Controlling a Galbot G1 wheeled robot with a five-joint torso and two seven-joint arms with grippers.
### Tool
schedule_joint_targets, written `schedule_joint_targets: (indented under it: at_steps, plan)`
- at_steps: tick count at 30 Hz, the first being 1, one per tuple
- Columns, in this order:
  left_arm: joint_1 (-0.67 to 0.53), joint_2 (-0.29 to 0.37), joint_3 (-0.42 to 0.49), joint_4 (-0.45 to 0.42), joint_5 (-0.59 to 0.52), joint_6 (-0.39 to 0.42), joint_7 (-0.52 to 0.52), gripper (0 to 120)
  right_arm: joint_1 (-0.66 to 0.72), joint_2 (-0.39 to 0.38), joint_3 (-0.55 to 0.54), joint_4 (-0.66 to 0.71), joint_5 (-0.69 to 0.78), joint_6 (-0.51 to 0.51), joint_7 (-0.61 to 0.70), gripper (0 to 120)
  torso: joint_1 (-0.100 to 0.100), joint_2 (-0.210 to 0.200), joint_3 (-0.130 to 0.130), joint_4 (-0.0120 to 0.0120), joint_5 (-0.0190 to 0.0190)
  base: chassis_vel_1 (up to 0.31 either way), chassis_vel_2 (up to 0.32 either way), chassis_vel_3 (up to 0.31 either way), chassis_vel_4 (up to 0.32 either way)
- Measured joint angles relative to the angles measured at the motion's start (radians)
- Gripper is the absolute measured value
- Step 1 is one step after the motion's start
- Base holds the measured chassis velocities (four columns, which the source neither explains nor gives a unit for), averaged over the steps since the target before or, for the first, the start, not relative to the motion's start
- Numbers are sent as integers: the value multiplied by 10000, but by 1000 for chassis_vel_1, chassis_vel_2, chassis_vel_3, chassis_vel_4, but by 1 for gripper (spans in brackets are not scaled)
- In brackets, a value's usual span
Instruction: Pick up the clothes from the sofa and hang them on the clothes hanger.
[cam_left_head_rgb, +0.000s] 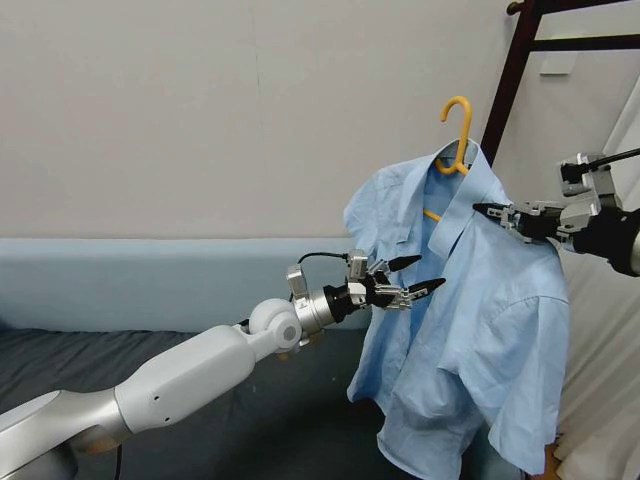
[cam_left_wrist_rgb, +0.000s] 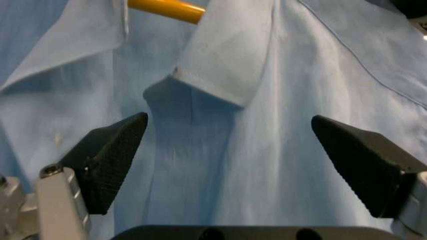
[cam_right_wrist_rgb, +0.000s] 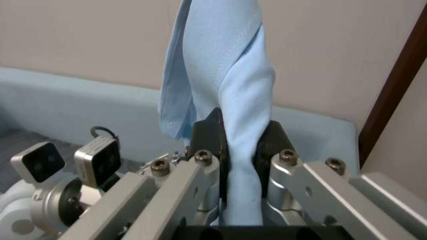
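Observation:
A light blue shirt (cam_left_head_rgb: 470, 330) hangs in the air on a yellow hanger (cam_left_head_rgb: 457, 125), above the sofa's right end. My right gripper (cam_left_head_rgb: 492, 212) reaches in from the right and is shut on the shirt's shoulder (cam_right_wrist_rgb: 233, 150) near the collar, holding it up. My left gripper (cam_left_head_rgb: 418, 276) is open just in front of the shirt's chest, below the collar, with its black fingertips (cam_left_wrist_rgb: 110, 155) spread wide and nothing between them. The collar (cam_left_wrist_rgb: 220, 65) and a bit of the yellow hanger bar (cam_left_wrist_rgb: 167, 9) show close ahead in the left wrist view.
A dark wooden clothes rack (cam_left_head_rgb: 515, 75) stands at the top right, behind the shirt. The sofa has a pale blue backrest (cam_left_head_rgb: 150, 280) and a dark grey seat (cam_left_head_rgb: 100, 360). White fabric (cam_left_head_rgb: 600, 390) hangs at the far right.

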Motion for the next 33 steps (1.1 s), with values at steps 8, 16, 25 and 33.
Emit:
schedule_joint_targets:
  at_steps: [8,16,25,33]
  plan:
    - [-238,-539,-79,509,16,-54,-51,91,-12,-65,-29,37,-52,-31,-27,8,0,0,-1,-2,1,0,0,0,0]
    - [-204,-502,-217,532,45,-197,-85,64,-65,-81,-107,-64,-245,-127,-84,8,0,0,0,0,0,0,0,0,0]
    - [-173,-385,-275,553,63,-270,-84,33,-118,-3,-145,-94,-356,-147,-97,8,0,0,0,-1,0,0,0,0,0]
    - [-259,-224,-246,492,72,-272,-76,1,-117,22,-145,-83,-366,-187,-151,8,0,0,-1,0,-1,0,0,0,0]
